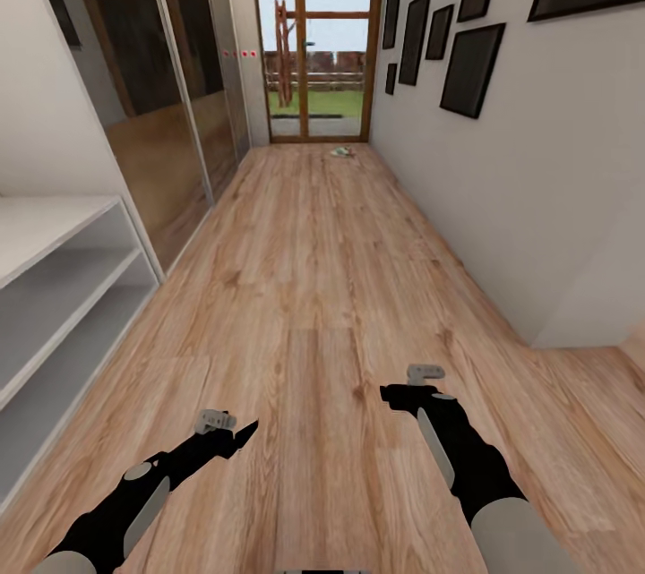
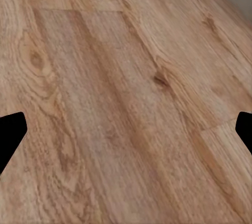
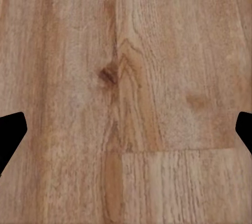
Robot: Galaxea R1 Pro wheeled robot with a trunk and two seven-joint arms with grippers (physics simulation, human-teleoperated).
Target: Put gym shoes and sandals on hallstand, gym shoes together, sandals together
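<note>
Far down the corridor, on the floor by the glass door, lies a small white and green shape [image 1: 340, 151] that looks like the gym shoes; it is too small to tell apart. The sandals are out of view. The white hallstand [image 1: 54, 225], with a flat top over two open shelves, stands along the left wall close by. Low over the wooden floor, my left gripper [image 1: 238, 436] and right gripper [image 1: 396, 394] both hang open with nothing in them. Each wrist view has black fingertips [image 2: 10, 135] [image 3: 10, 135] wide apart at the frame's edges over bare planks.
Mirrored sliding wardrobe doors [image 1: 170, 90] line the left wall beyond the hallstand. Dark picture frames [image 1: 470, 68] hang on the right wall, which ends in a corner [image 1: 537, 337] near my right arm. The wooden floor [image 1: 313, 269] runs to the glass door [image 1: 318, 37].
</note>
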